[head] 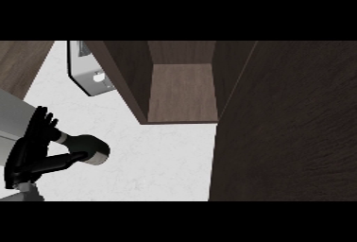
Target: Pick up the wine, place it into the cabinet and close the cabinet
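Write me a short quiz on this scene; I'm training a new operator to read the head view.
1. True or false: the wine bottle is already inside the cabinet.
2. Which hand is reaching for the bottle? A) left hand B) right hand C) both
3. Fill in: the cabinet stands ____.
Key: 1 false; 2 A; 3 open.

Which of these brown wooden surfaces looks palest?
The panel inside the open cabinet; the wall left of it and the big door at right are much darker.
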Available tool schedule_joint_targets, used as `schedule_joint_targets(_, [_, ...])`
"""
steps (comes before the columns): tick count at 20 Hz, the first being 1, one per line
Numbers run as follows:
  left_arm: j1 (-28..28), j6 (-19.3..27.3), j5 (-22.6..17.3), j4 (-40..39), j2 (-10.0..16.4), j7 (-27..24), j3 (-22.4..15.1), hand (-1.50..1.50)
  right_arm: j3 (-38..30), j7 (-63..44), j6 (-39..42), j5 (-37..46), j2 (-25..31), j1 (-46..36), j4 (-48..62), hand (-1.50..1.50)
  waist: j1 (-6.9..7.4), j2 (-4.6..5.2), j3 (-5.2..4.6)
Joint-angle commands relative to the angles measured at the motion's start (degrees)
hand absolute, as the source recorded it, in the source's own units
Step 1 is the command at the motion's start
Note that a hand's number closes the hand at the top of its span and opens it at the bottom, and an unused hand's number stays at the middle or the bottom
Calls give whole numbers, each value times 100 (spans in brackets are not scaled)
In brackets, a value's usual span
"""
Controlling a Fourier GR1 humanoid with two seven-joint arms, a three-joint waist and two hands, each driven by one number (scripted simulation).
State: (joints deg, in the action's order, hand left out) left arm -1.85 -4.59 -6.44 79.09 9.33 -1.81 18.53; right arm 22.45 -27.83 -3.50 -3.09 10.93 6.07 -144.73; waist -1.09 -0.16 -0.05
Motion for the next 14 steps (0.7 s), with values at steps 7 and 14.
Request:
schedule_joint_targets(7, [29,-411,36,-1005,56,-839,-17,-150,-67,-403,82,-366,275,699,-1589,-150,-7,-9,5])
schedule_joint_targets(14, [-110,-296,224,-1768,-159,-1374,-122,-150,-400,-660,-9,-511,268,197,-1493,-150,30,4,2])
